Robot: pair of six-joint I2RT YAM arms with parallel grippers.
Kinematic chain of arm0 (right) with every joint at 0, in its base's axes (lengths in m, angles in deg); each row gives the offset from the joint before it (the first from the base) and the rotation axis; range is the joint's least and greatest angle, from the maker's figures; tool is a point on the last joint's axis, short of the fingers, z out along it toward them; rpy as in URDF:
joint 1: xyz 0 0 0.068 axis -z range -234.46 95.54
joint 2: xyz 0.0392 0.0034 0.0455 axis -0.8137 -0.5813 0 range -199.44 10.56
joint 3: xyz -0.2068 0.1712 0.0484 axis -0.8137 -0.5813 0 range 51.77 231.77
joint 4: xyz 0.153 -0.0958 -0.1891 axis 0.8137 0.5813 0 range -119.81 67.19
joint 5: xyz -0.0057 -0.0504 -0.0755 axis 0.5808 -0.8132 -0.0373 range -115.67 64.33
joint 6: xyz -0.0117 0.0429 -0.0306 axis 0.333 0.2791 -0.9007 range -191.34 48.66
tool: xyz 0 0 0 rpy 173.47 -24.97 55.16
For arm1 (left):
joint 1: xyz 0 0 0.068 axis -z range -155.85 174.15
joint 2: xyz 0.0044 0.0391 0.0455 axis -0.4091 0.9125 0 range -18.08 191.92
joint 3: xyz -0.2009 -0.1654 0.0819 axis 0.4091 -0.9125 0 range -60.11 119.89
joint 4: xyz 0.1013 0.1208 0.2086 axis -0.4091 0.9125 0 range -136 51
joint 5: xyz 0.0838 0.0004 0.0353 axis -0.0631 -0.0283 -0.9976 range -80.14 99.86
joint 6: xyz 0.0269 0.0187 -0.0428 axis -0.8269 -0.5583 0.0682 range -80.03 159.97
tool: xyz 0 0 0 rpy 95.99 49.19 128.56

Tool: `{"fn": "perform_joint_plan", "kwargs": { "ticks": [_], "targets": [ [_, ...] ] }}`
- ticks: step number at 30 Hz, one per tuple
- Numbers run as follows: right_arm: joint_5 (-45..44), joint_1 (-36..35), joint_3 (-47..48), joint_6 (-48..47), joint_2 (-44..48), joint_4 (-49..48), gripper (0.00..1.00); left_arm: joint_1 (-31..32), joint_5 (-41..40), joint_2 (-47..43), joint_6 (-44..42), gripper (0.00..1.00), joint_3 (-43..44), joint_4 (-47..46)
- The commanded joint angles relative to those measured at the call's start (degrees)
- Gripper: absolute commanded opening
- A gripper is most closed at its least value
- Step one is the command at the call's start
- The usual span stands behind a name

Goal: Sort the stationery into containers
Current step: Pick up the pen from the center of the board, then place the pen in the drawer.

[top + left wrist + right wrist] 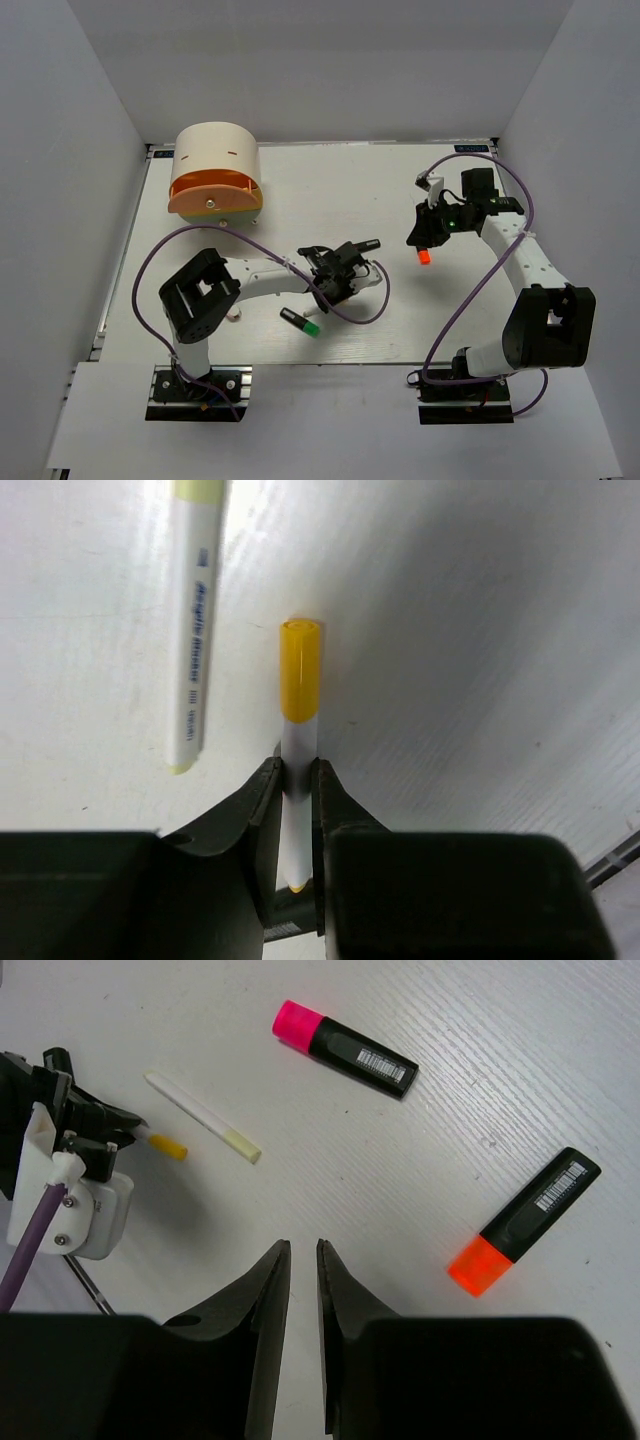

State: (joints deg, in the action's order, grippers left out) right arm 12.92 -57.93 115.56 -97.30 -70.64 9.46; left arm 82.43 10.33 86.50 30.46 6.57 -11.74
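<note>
My left gripper is shut on a thin white pen with a yellow cap, just above the table. A second white pen lies beside it. The pink-capped highlighter and the orange-capped highlighter lie near my right gripper. Its jaws stand a narrow gap apart and hold nothing. The green-capped highlighter lies in front of the left arm. The cream drum organizer stands far left, with an orange drawer.
The left gripper and its purple cable show at the left of the right wrist view. Grey walls close in the table on three sides. A small pale thing lies by the left arm's elbow.
</note>
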Motion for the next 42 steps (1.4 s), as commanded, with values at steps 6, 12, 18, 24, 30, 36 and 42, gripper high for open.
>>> {"fn": "perform_joint_plan", "kwargs": {
  "ticks": [6,12,18,24,30,36,42],
  "targets": [
    [1.8,0.2,-1.0,0.1,3.2,-1.1,0.23,-0.9,-7.0,-6.5,9.0,0.00,8.8,-0.4],
    [2.3,0.3,-2.6,0.0,3.5,-2.3,0.24,-3.5,-11.5,-14.5,15.0,0.00,9.3,-2.3],
    [3.7,0.2,-3.3,0.0,3.1,-3.3,0.24,-10.6,-18.1,-21.0,16.4,0.00,13.5,1.0],
    [4.5,0.2,-2.9,0.1,2.0,-4.0,0.24,-20.0,-21.2,-22.9,18.7,0.00,20.0,1.0],
    [4.7,0.2,-3.2,0.0,2.5,-4.6,0.24,-27.3,-24.2,-24.6,24.8,0.00,21.4,-2.5],
    [4.8,0.2,-4.7,-0.1,3.3,-5.5,0.24,-32.6,-29.8,-26.3,33.2,0.00,20.7,-4.6],
    [5.4,0.0,-5.1,-0.1,2.6,-5.8,0.24,-36.8,-33.2,-27.0,46.8,0.00,19.6,-5.3]
  ]
}}
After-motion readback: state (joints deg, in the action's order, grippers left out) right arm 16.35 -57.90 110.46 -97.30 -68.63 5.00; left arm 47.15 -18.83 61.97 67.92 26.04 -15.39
